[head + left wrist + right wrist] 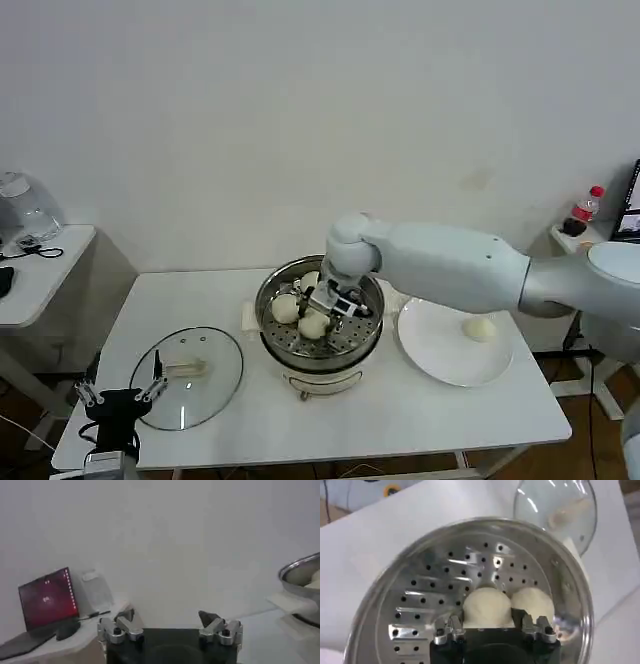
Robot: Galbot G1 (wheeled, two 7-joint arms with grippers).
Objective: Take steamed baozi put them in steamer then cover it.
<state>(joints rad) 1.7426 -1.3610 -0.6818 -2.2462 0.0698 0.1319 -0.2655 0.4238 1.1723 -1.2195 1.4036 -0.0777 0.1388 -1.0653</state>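
Observation:
The steel steamer stands mid-table on its white base. My right gripper reaches down into it, shut on a pale baozi that rests on the perforated tray. A second baozi lies right beside the held one, and in the head view a third sits behind the gripper. One more baozi lies on the white plate. The glass cover lies flat on the table, left of the steamer. My left gripper hangs open and empty at the table's front left corner.
In the left wrist view the steamer's rim shows far off, and a laptop sits on a side table. Another low side table stands at the left of the work table. A red-capped bottle stands at the back right.

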